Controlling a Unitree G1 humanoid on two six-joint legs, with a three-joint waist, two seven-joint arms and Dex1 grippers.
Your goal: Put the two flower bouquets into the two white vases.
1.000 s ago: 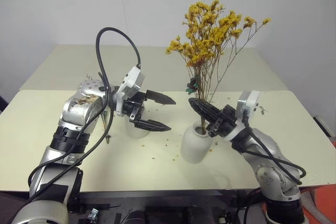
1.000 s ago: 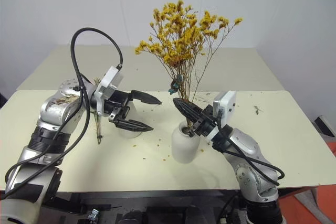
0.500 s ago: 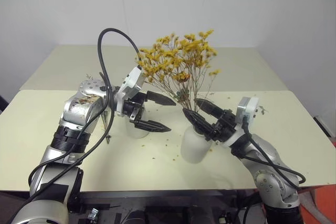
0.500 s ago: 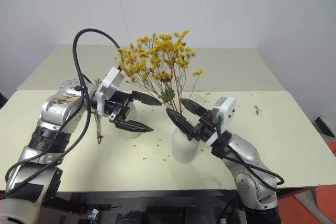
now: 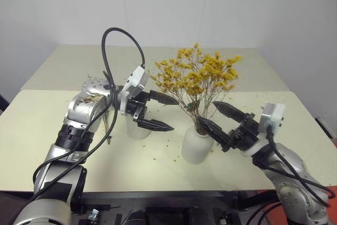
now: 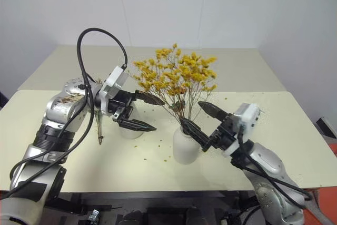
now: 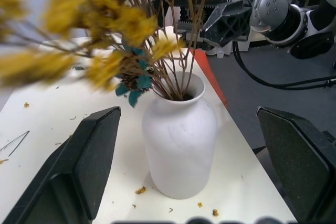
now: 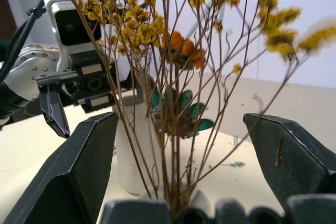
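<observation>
The bushy yellow bouquet (image 5: 197,75) stands with its stems in the squat white vase (image 5: 196,146) at the table's front middle. My right gripper (image 5: 208,113) is open just right of the stems, with its fingers on either side of them and gripping nothing. My left gripper (image 5: 174,114) is open on the vase's left, pointing at the stems. The taller white vase (image 5: 138,130) stands behind my left gripper, mostly hidden. The thin stem of the smaller bouquet (image 6: 99,127) lies on the table beside my left forearm. In the left wrist view the squat vase (image 7: 178,140) sits between the open fingers.
Yellow crumbs are scattered on the cream table (image 5: 295,114) around the vases. A black cable (image 5: 113,40) loops above my left arm. A second table stands behind, against the white wall.
My right gripper has opened, let go of the yellow bouquet's stems and drawn back to the right. The bouquet swayed left, then settled lower in the squat vase. My left arm held still.
</observation>
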